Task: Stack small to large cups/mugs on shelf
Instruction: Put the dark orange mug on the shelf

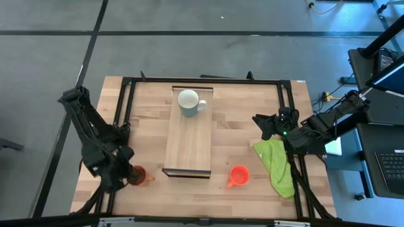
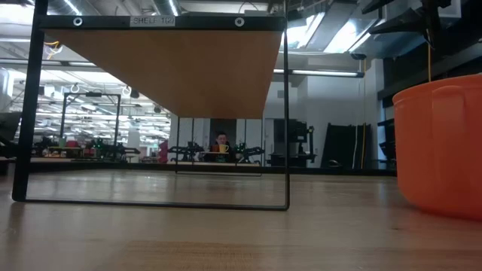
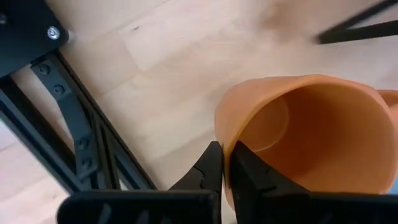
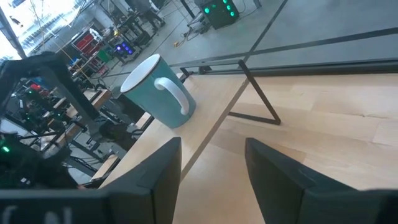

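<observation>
A pale grey-green mug point(image 1: 189, 103) with a white inside stands on its base at the far end of the light-wood shelf point(image 1: 187, 145); it also shows in the right wrist view point(image 4: 158, 90). A bright orange-red mug point(image 1: 238, 176) stands on the tabletop right of the shelf's near end and looms in the low view point(image 2: 440, 143). My left gripper point(image 1: 129, 173) is shut on the brownish-orange mug point(image 3: 311, 143) at the table's near left. My right gripper point(image 4: 211, 168) is open and empty near the table's right edge point(image 1: 265, 125). My left gripper pinches the brownish-orange mug's rim wall point(image 3: 225, 134) with one finger point(image 3: 252, 171) inside the mug and one finger point(image 3: 208, 168) outside. The fingers come from above, pointing down. Whether the mug's base is on the table cannot be told.
A green cloth point(image 1: 278, 164) lies at the table's right edge, near my right arm. A black frame point(image 1: 123, 107) runs around the tabletop. The shelf's thin black legs point(image 2: 286, 113) show in the low view. A person sits far off in the room point(image 2: 221, 141).
</observation>
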